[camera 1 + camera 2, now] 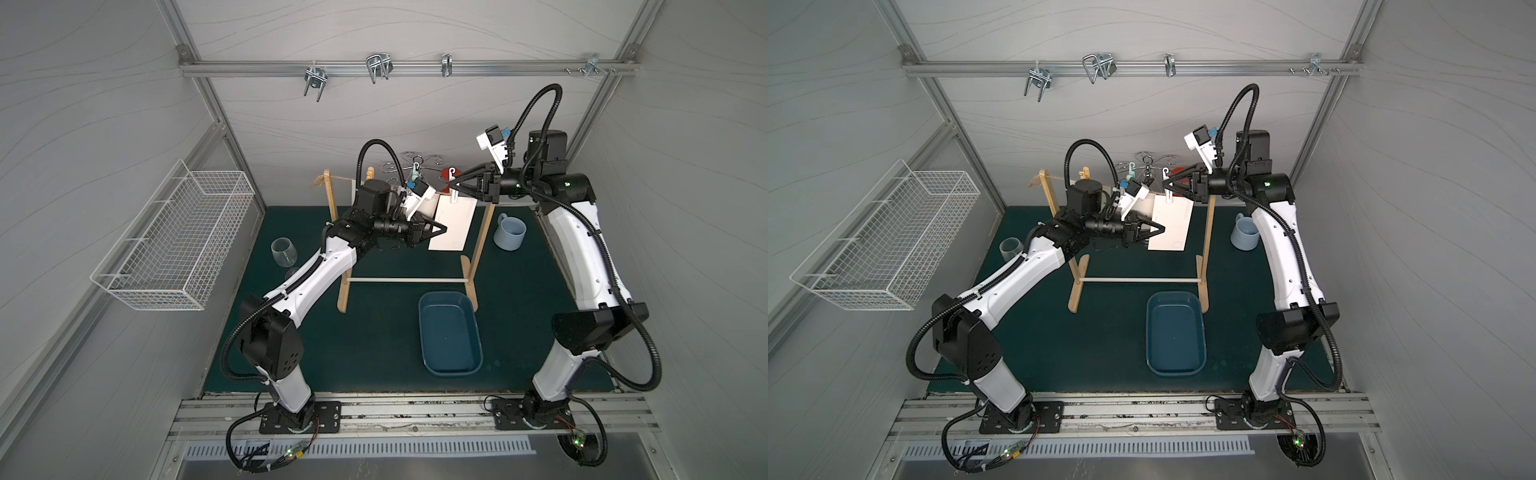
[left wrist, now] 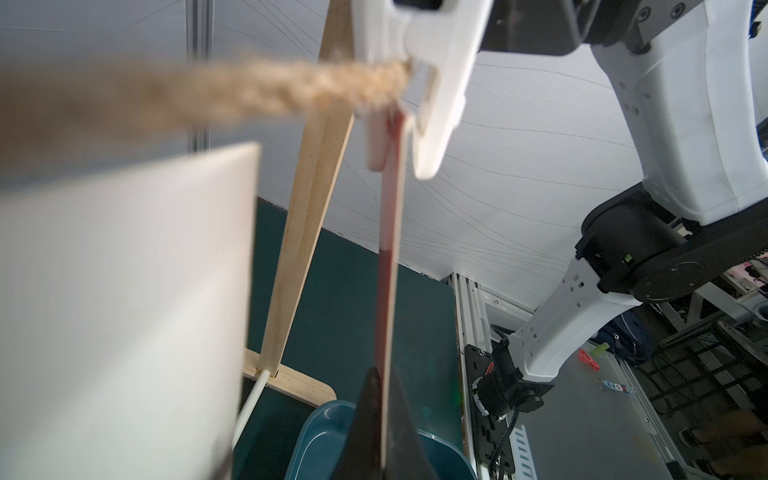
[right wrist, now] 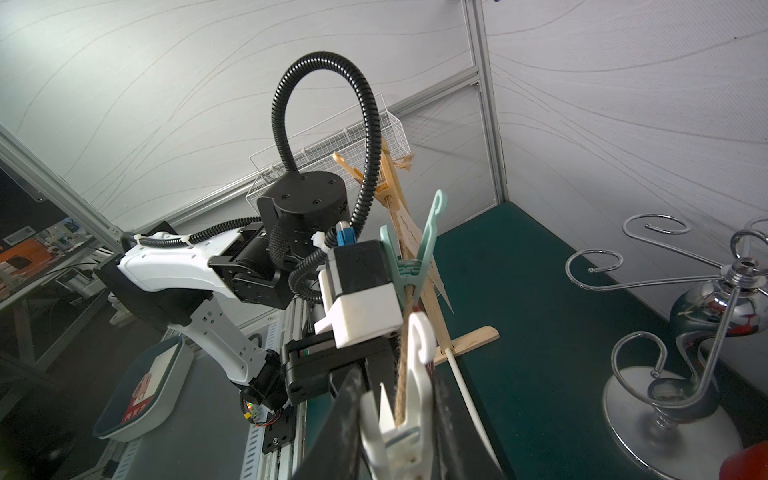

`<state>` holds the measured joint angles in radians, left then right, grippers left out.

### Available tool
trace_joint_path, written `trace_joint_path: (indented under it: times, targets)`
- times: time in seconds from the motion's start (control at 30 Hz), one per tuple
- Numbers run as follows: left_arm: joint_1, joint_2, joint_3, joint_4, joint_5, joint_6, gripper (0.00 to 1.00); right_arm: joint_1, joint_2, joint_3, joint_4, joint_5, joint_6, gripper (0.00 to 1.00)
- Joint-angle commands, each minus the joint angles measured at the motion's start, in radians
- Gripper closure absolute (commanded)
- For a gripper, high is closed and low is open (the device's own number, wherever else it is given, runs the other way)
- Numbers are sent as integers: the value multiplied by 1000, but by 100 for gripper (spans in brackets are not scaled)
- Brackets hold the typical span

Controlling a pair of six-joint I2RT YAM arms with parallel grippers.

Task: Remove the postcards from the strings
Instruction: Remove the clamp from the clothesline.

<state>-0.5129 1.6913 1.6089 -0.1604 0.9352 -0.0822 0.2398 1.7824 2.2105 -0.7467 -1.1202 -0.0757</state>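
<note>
**Grey-walled cell: one card ready to leave the strings**

Green matting covers the bench (image 1: 374, 353) inside the grey panels; a wooden frame stands on it at the centre of both top views, and the strings (image 2: 249, 91) run across its top. The step in hand is the freeing of one postcard (image 1: 453, 226), which hangs right of centre in a top view; the left tool (image 1: 443, 229) is closed tight on its left edge, and the right tool (image 1: 454, 189), just above, is clamped on the white clip (image 3: 415, 365) that pins the card to the strings. I judge that the next move needs this clip squeezed fully, so that its mouth lets go; then the left arm can draw the card down, perhaps toward the blue tray (image 1: 420, 332) at lower centre. Counted: two postcards for sure, the second postcard (image 2: 124, 291) blurred in the left wrist view, a third maybe hidden behind the left arm; three clips, the white one, a teal clip (image 3: 415, 253) and a wooden clip (image 3: 351, 166); two posts; one tray.
</note>
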Motion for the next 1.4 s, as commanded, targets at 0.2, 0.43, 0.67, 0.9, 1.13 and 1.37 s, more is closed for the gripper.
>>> trace_joint_path:
  times: [0.2, 0.43, 0.67, 0.9, 1.13, 1.37]
  targets:
    - [2, 12, 48, 5, 7, 4, 100, -4, -14, -26, -4, -31, -9, 100]
    - [2, 1, 31, 7, 0, 2, 100, -4, -36, -68, 86, 8, 47, 100]
    - [2, -20, 6, 7, -13, 2, 100, -2, -75, -134, 236, 85, 130, 100]
    - [2, -42, -20, 10, -22, 1, 100, 0, -107, -180, 372, 146, 211, 100]
    - [2, -60, -43, 24, -26, -9, 100, 1, -131, -207, 441, 204, 248, 100]
    - [2, -83, -72, 47, -38, -24, 100, 3, -156, -252, 537, 270, 277, 100]
